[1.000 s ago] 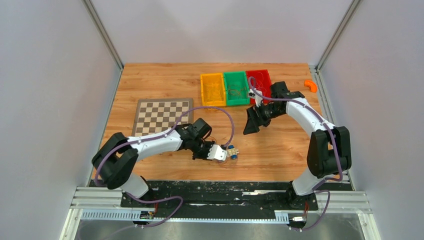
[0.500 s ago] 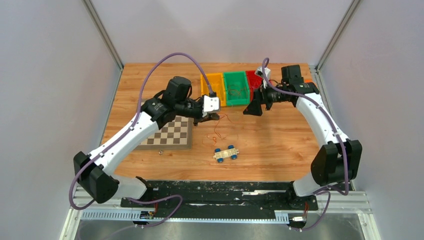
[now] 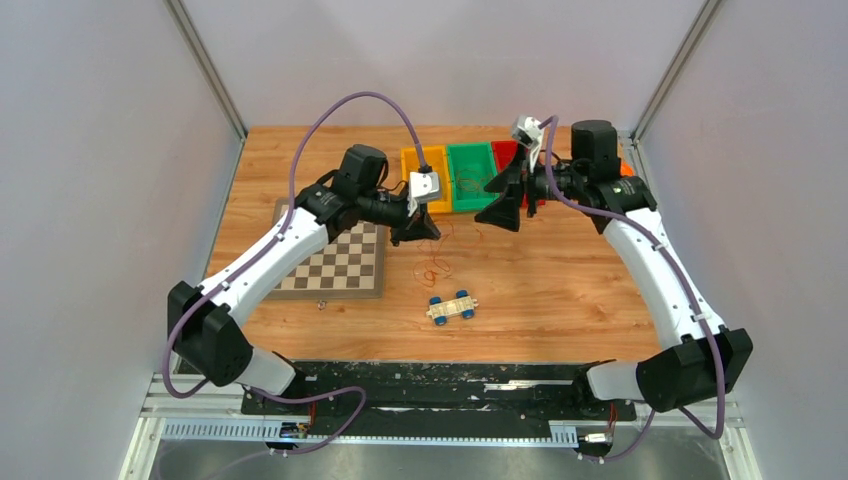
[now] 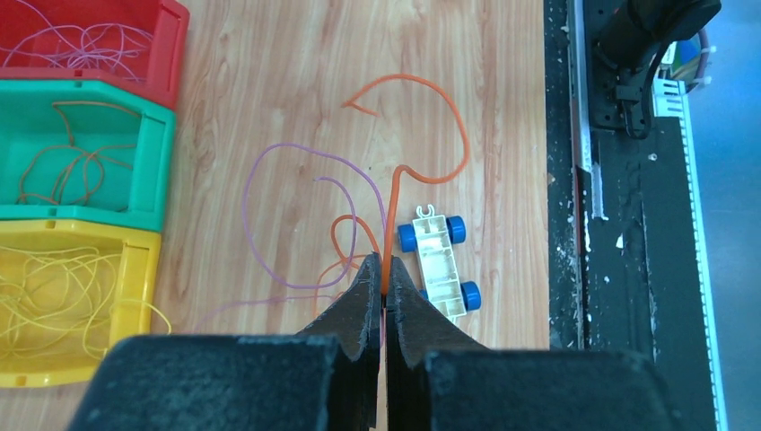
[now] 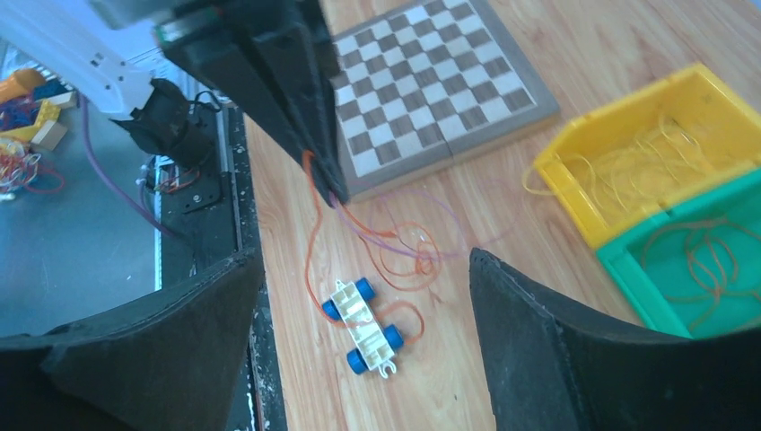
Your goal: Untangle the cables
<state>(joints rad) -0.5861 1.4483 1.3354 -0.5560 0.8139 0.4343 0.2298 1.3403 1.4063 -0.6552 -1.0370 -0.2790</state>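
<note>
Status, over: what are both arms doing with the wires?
Left fingers shut on thin orange wire. Right fingers open, empty. Thin purple wire crossing it; white blue-wheeled toy car beside.

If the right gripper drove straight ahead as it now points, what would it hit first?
Likely the left gripper or the orange cable it is pinching; both hang about on that line. Depth is uncertain.
</note>
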